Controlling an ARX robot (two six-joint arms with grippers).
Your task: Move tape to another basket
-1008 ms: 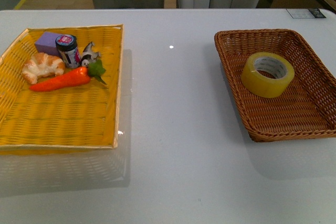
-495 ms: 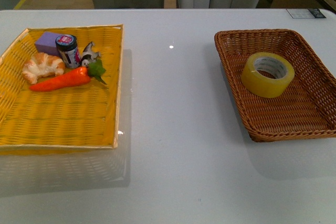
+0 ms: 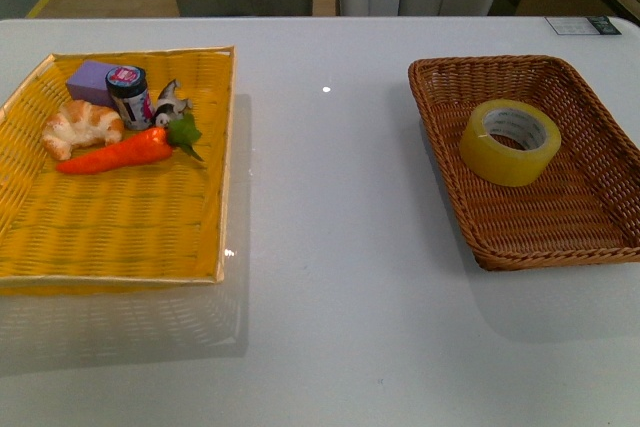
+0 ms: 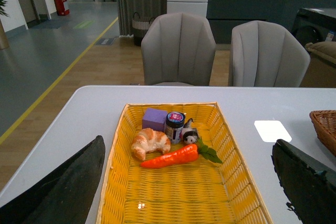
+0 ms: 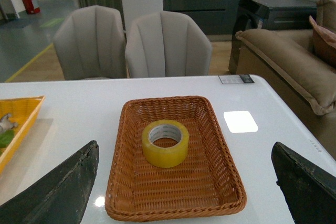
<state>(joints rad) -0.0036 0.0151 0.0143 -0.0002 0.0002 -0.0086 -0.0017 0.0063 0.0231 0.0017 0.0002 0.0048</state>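
Yellowish tape (image 3: 510,141) is lying flat in the brown basket (image 3: 600,227), toward its far half, near the surface's (image 3: 330,277) right edge. Yellow tray (image 3: 120,237) is sitting near the left edge, holding a croissant (image 3: 82,126), carrot (image 3: 118,153), jar (image 3: 129,95) and purple block (image 3: 92,80) in its far part. Left gripper (image 4: 186,182) and right gripper (image 5: 184,187) are both hanging spread wide, grasping nothing, fingers (image 5: 58,192) apart at the wrist views' edges.
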